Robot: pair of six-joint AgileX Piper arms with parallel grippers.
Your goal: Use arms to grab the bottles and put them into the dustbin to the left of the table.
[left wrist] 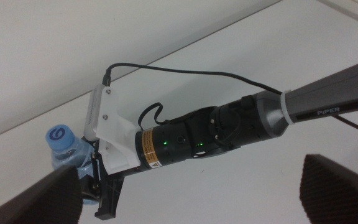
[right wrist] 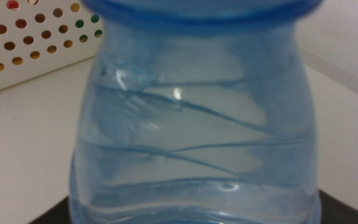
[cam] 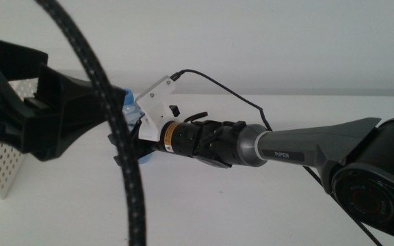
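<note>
The small clear water bottle with a blue cap (left wrist: 59, 135) stands between the jaws of my right gripper (left wrist: 98, 186), which is shut on it. In the right wrist view the bottle (right wrist: 191, 137) fills the picture and its wall is creased. In the middle view the right arm reaches in from the right, and the bottle's cap (cam: 131, 109) shows just behind the left arm (cam: 53, 113). My left gripper (left wrist: 194, 202) is open and empty, high above the right gripper. The white perforated dustbin (cam: 5, 164) stands at the left. The yellow bottle and the red can are out of view.
The left arm's thick braided cable (cam: 125, 171) hangs across the front of the middle view. A thin black wire (cam: 231, 96) loops from the right wrist camera. The dustbin wall (right wrist: 30, 37) is just beyond the bottle. The table is white.
</note>
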